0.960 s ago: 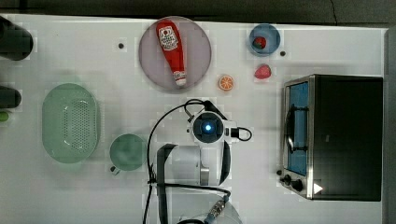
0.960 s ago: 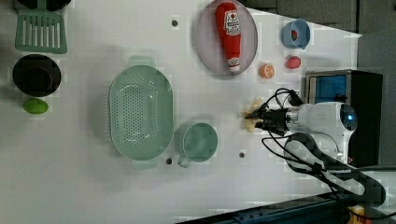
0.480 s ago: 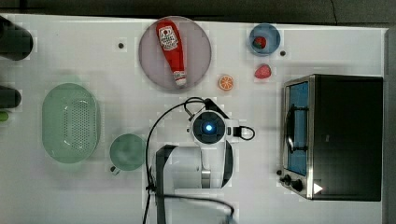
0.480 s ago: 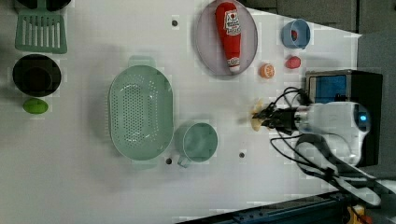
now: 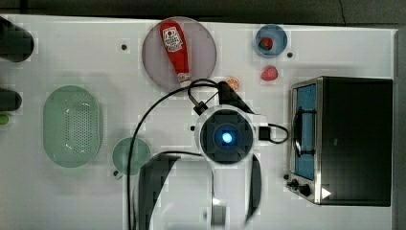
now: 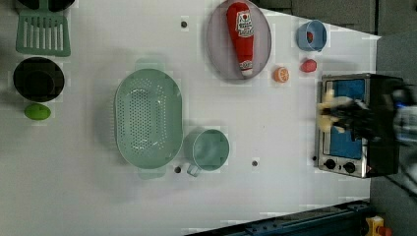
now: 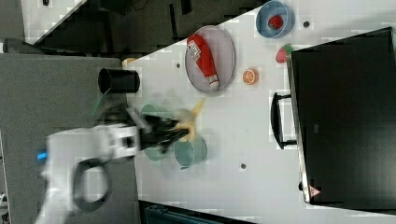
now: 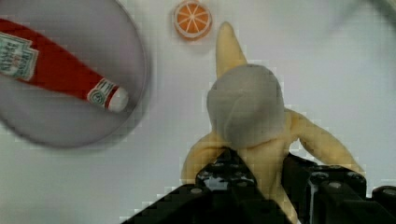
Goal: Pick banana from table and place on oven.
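Note:
My gripper (image 8: 261, 172) is shut on the banana (image 8: 247, 116), a pale yellow, partly peeled fruit, held well above the white table (image 5: 72, 57). In the left view the banana (image 6: 327, 110) and the gripper (image 6: 340, 115) show in front of the oven's (image 6: 378, 98) blue glass door. In the right view the banana (image 7: 189, 123) hangs over the table's middle, apart from the oven (image 7: 345, 116). In the top view the arm's wrist (image 5: 225, 136) covers the banana, with the oven (image 5: 354, 139) at the top view's right.
A red ketchup bottle (image 5: 176, 50) lies on a grey plate (image 5: 201, 57). An orange slice (image 5: 233, 84), a strawberry (image 5: 269, 73) and a blue bowl (image 5: 270, 40) sit near the oven. A green colander (image 5: 72, 125) and green cup (image 5: 130, 155) stand at the top view's left.
The arm has risen with the banana. The grip has stayed on the banana.

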Robot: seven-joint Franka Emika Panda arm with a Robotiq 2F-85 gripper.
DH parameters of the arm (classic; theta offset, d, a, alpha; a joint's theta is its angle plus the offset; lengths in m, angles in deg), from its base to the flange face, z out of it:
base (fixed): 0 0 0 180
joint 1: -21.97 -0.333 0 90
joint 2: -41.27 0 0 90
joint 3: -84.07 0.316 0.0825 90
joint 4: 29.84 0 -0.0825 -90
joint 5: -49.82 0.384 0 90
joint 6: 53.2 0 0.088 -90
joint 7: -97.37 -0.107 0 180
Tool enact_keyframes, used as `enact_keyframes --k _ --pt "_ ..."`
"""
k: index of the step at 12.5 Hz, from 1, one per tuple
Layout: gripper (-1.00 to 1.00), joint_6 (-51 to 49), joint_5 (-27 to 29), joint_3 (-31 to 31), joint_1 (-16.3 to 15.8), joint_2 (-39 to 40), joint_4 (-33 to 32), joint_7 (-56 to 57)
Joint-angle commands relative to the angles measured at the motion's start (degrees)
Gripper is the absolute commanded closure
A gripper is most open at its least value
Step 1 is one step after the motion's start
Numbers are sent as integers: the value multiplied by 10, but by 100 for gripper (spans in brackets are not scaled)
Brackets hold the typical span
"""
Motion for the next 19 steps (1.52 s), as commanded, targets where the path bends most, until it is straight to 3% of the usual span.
enact_keyframes --k 1,4,7,13,19 --pt "47 -126 -9 -3 3 -20 83 -18" --pt "47 -218 -9 -18 5 -10 169 -17" --pt "47 -222 -9 -60 9 16 220 -8" --pt "47 -203 -18 -188 19 73 230 145" --pt "47 -71 -18 -309 24 167 230 385"
